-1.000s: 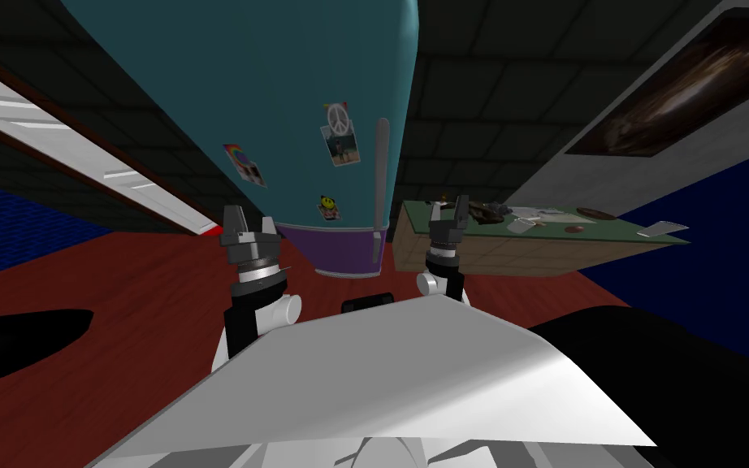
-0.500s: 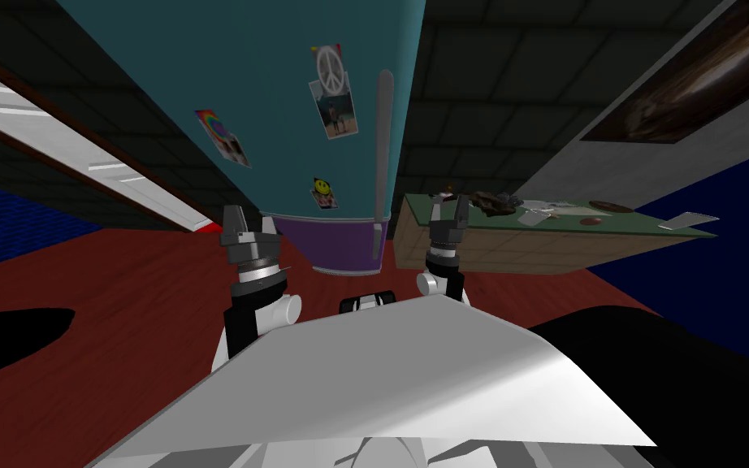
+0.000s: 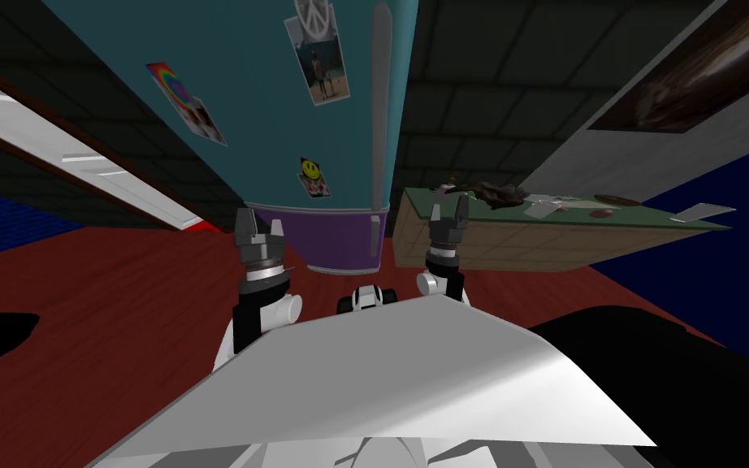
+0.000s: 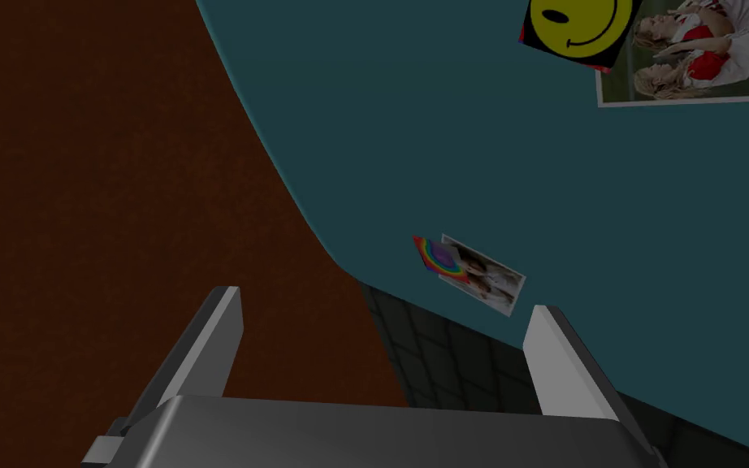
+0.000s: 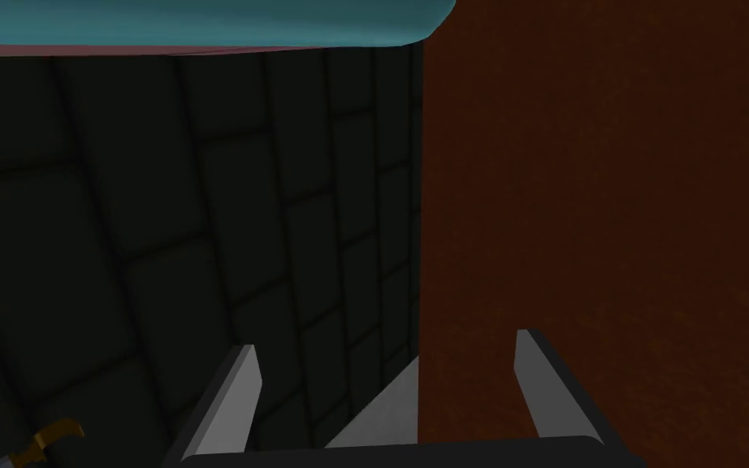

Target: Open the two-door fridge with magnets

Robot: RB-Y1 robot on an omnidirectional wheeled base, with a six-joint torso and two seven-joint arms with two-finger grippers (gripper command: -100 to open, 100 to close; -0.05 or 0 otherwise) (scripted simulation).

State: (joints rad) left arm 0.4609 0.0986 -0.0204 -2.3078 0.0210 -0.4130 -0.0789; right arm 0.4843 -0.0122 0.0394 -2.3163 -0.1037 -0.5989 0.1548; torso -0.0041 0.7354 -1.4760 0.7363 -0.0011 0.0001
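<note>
Teal two-door fridge [image 3: 283, 97] standing directly ahead, smiley magnet [image 3: 309, 168] near long grey handle [image 3: 378, 106]; left gripper [image 3: 260, 223] and right gripper [image 3: 449, 210] hovering low, flanking purple lower door [image 3: 340, 240], fingers spread, likely readying for handle grasp

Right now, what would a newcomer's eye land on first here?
The tall teal fridge looms straight ahead, dotted with a yellow smiley magnet and a rainbow magnet, with a long grey handle along its right edge. In front of it, the left gripper and right gripper hang open. A cluttered green-topped counter stands to the right.
</note>
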